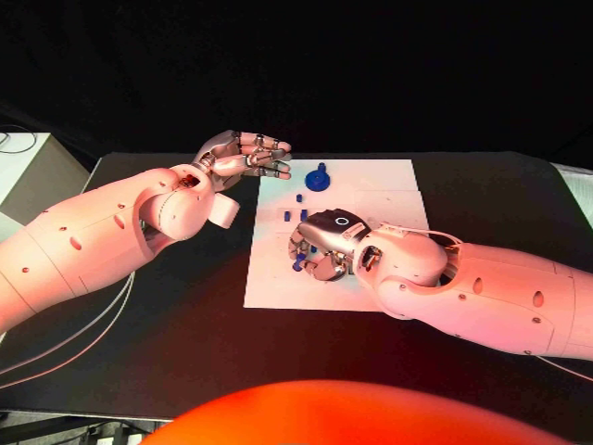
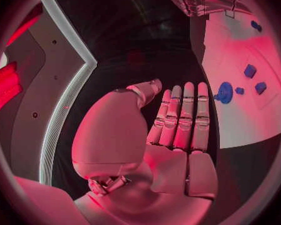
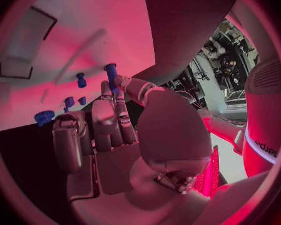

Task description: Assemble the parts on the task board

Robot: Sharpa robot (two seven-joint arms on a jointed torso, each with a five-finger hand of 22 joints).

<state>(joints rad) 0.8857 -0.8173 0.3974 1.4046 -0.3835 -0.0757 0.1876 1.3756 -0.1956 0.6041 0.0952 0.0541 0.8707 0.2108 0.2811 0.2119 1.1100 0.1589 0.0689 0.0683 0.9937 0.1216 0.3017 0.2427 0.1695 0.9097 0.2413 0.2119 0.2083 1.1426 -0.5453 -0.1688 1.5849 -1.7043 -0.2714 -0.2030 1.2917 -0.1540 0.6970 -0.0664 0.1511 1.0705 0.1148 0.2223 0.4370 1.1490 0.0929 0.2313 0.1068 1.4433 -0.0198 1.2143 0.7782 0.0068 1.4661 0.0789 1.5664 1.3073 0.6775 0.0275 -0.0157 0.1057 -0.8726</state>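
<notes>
The white task board (image 1: 377, 199) lies in the middle of the black table. My right hand (image 1: 326, 247) rests low over the board's near left part and pinches a slim blue peg (image 3: 111, 74) between thumb and finger; the peg (image 1: 299, 264) peeks out below the hand. A round blue part (image 1: 320, 177) sits at the board's far left, with small blue parts (image 1: 301, 197) just nearer. The left wrist view shows the round part (image 2: 225, 92) and a small part (image 2: 250, 71) on the board (image 2: 240, 45). My left hand (image 1: 244, 154) hovers off the board's far left corner, fingers apart, holding nothing.
A white box (image 1: 9, 176) with cables stands off the table's left edge. Bare black tabletop (image 1: 176, 324) stretches left of and in front of the board. My right forearm (image 1: 510, 297) crosses the board's near right corner.
</notes>
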